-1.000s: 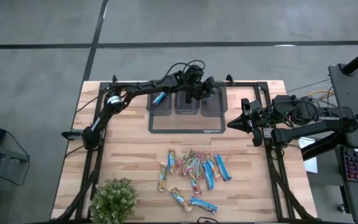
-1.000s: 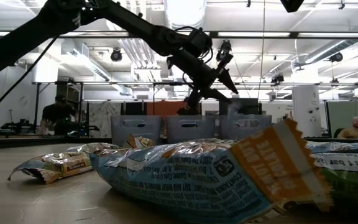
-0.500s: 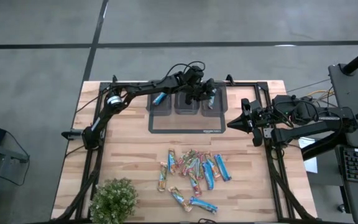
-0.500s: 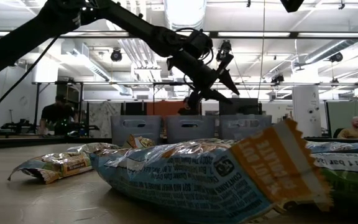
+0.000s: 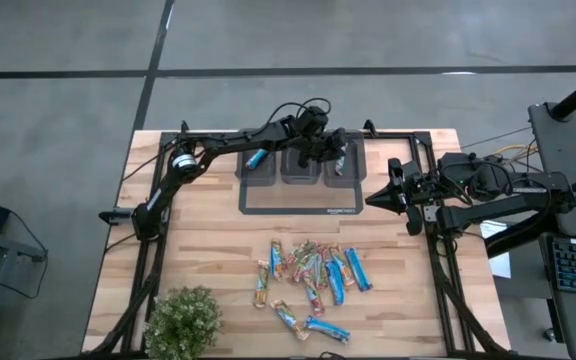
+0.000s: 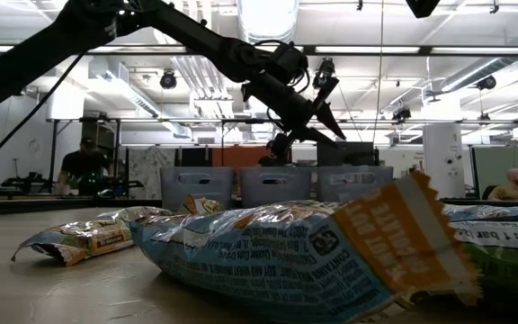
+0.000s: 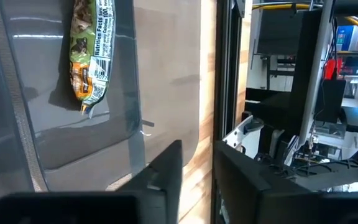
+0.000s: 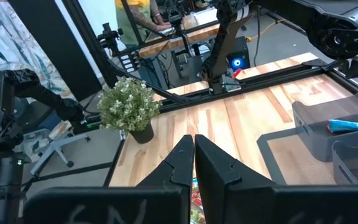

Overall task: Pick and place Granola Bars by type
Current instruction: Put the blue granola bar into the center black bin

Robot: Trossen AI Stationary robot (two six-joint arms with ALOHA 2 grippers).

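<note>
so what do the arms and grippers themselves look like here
Both arms are slim and black with loose black cables looped along their links. The left arm has a silvery joint with a blue spot near its base. The left gripper and right gripper have flat, angular black fingers.

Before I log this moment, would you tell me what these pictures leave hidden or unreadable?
- High view: the middle bin is largely covered by the left gripper, so its contents are hidden.
- Low view: the bin walls hide what lies inside; a close blue bar blocks the pile behind it.
- Left wrist view: only the green bar shows; other bins are cut off.
- Right wrist view: the right gripper hides the pile.
</note>
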